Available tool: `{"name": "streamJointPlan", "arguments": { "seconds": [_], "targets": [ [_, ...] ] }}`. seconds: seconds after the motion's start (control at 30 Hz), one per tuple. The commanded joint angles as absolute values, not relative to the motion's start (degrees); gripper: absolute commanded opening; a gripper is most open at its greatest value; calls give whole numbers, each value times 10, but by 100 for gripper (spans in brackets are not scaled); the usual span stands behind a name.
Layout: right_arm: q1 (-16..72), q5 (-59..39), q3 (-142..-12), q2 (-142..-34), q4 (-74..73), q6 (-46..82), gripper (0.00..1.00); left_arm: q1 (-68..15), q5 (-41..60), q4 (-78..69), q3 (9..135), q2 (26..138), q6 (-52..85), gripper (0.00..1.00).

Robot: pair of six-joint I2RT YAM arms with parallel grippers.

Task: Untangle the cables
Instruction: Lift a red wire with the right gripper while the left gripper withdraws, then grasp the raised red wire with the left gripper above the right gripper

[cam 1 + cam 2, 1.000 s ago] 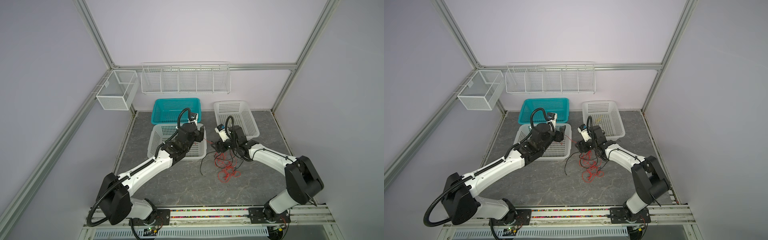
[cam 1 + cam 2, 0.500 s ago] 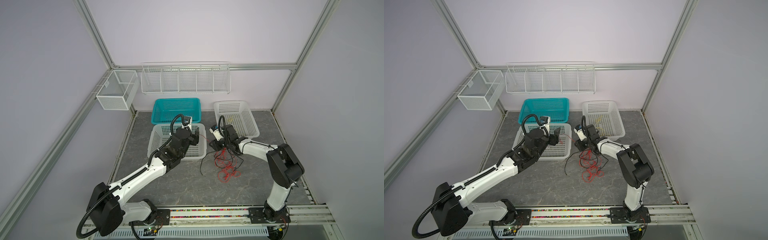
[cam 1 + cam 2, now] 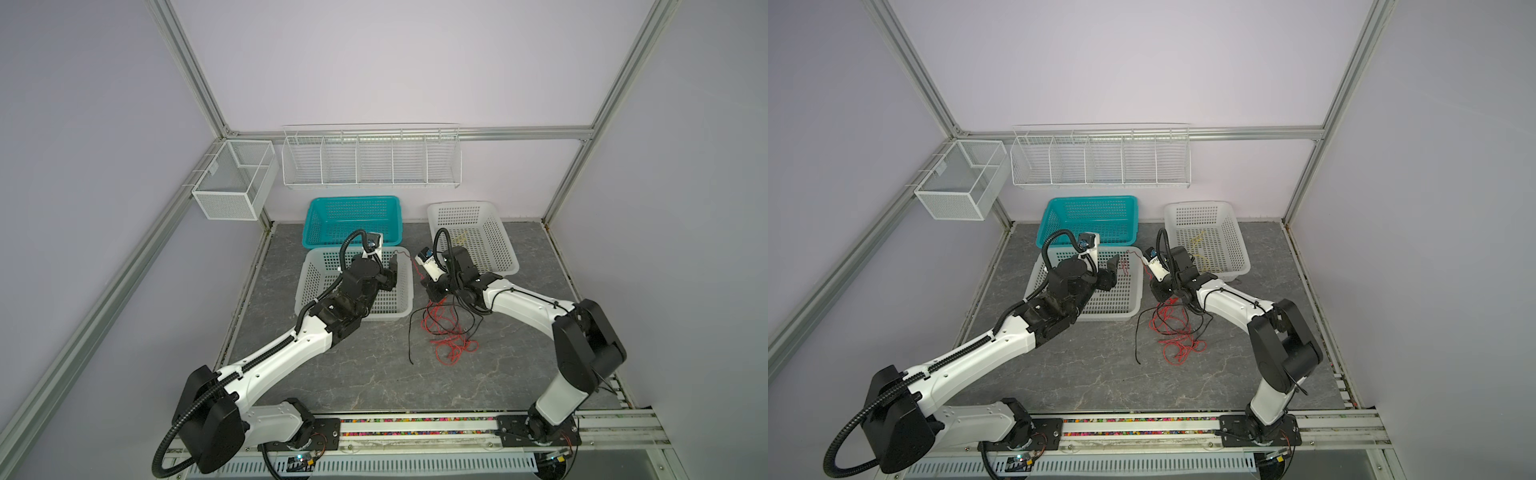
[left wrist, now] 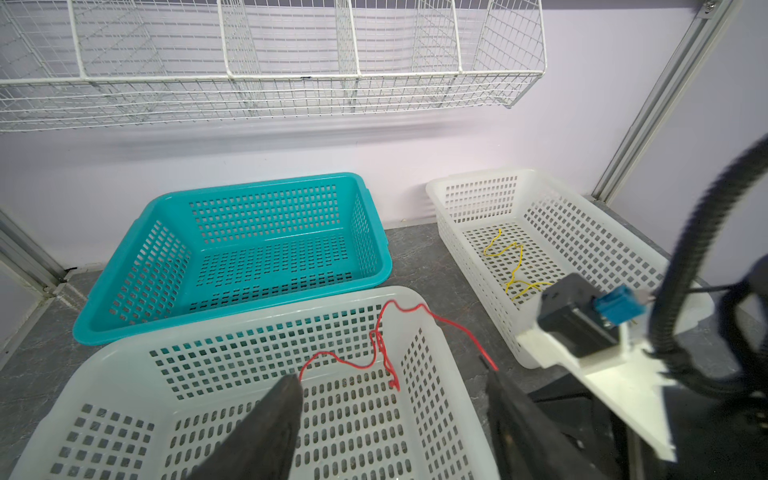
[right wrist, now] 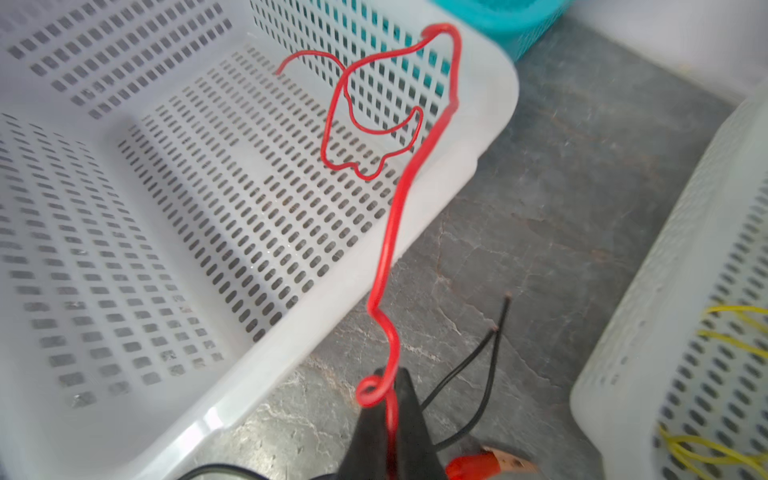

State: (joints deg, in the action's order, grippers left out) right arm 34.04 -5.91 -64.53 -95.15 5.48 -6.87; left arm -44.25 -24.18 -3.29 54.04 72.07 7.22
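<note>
right fingers [image 5: 411,419] clamped on red cable [image 5: 399,199] | left fingers [image 4: 274,415] apart over white basket [image 4: 249,322] | cable best drawn slowly clear of tangle [image 3: 446,332], snags to be watched

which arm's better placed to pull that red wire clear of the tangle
Right, likely: the right tool is shut on the red wire; the left tool hangs open over the near basket.

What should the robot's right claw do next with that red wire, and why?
The right gripper is shut on the red wire, whose far end hangs inside the nearer white basket. So it should probably carry the pinched end over the rim and let go.
</note>
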Motion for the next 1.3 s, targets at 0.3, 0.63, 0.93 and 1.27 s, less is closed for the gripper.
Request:
{"name": "streamJointPlan", "arguments": {
  "seconds": [0.3, 0.63, 0.93, 1.27],
  "targets": [
    [353, 0, -644, -791, 100, -68, 6, -439, -206, -86, 510, 704, 70, 70],
    [364, -29, -595, -767, 59, -60, 6, -439, -2, -163, 519, 738, 143, 70],
    [381, -54, -566, -746, 26, -65, 6, -439, 60, -222, 569, 828, 218, 72],
    [394, -7, -563, -748, 11, -49, 8, -439, 85, -256, 601, 884, 249, 0]
  ]
}}
